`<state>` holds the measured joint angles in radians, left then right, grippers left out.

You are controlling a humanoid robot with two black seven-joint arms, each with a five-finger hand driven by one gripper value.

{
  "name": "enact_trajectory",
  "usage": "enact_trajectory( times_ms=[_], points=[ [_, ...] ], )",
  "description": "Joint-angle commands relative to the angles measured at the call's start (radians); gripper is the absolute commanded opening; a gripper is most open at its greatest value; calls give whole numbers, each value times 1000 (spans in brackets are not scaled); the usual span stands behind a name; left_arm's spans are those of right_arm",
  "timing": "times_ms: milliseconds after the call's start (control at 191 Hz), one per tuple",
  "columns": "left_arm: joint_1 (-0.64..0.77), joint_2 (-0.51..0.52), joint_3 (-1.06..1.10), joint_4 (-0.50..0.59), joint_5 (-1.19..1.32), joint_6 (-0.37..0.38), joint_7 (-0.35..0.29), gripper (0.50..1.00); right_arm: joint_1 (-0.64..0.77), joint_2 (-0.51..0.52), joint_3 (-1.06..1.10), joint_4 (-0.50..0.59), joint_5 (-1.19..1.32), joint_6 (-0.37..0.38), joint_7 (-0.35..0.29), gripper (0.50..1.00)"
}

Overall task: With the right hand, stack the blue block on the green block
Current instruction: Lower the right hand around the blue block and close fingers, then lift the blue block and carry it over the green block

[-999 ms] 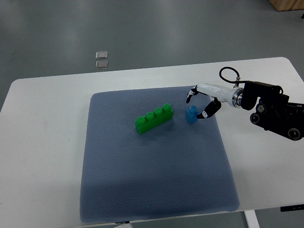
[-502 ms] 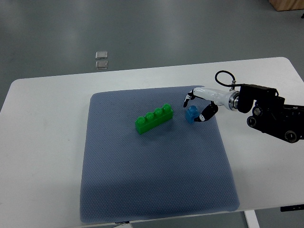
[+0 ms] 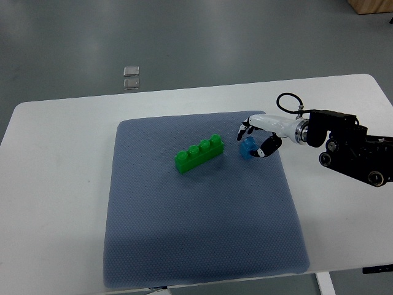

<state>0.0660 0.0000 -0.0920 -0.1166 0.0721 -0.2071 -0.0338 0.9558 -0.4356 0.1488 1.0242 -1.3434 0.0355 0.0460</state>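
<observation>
Reaching in from the right edge, your right hand sat over the blue block on the grey-blue mat. You had its white fingers curved down on the block's far side and the dark thumb pressed in at its right side, so the hand looked closed around the block, which seemed to rest on the mat; whether the grip was firm could not be told from above. You had the green block, a long four-stud piece, lying at a slant near the middle of the mat, its right end up toward the far side. The blue block lay just beside that right end, apart from it by a narrow strip of mat. The mat covered part of the white table. Your black forearm ran out over the table's right side, with a looped cable at the wrist. Your left arm did not show. Two small square plates lay on the floor beyond the table.
</observation>
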Motion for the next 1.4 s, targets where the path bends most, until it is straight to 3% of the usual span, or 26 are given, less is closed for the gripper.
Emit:
enact_trajectory(
  times_ms=[0,126,994,1397],
  points=[
    [0,0,1,0,0,0,0,1000,1,0,0,2,0,0,2,760],
    [0,0,0,0,0,0,0,1000,1,0,0,4,-5,0,3,756],
    [0,0,0,0,0,0,0,1000,3,0,0,23,-54,0,9,588],
    [0,0,0,0,0,0,0,1000,8,-2,0,30,-68,-6,29,564]
  ],
)
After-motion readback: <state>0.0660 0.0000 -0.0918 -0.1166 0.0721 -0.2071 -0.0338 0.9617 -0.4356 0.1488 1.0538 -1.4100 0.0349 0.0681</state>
